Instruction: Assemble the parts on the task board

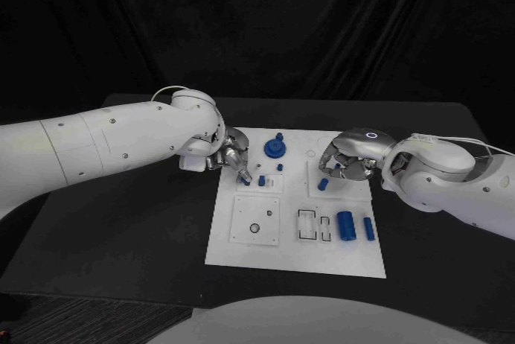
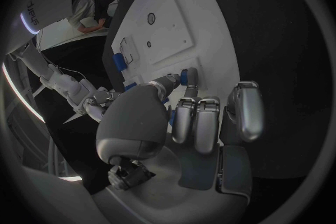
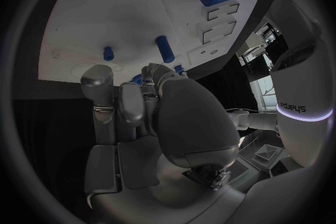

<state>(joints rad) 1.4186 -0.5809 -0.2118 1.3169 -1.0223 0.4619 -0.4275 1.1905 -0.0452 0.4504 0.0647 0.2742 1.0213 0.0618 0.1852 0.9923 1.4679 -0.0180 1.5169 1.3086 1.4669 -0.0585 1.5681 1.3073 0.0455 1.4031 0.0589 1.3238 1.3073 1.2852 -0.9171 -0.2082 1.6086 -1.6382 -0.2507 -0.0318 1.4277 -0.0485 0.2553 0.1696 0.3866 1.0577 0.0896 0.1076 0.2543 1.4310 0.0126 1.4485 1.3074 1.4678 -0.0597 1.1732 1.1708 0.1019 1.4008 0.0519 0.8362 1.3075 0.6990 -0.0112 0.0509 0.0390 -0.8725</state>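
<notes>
White and flat, the task board (image 1: pixel 249 240) lay mid-table with blue parts on it: a large cylinder (image 1: pixel 345 224) and a slimmer one (image 1: pixel 368 228) by outlined slots, and a gear-like piece (image 1: pixel 277 144) near the far edge. Head view showed the left hand (image 1: pixel 228 156) with a small blue peg (image 1: pixel 262 181) just beside its fingertips; the left wrist view showed a fingertip (image 2: pixel 171 79) touching that peg (image 2: pixel 189 75), other fingers curled, grip unclear. Whether the right hand (image 1: pixel 349 162) held anything could not be told; lettering on the robot's body was unreadable.

L hand (image 1: pixel 228 156) fingers curled, R hand (image 1: pixel 349 164) fingers curled
</notes>
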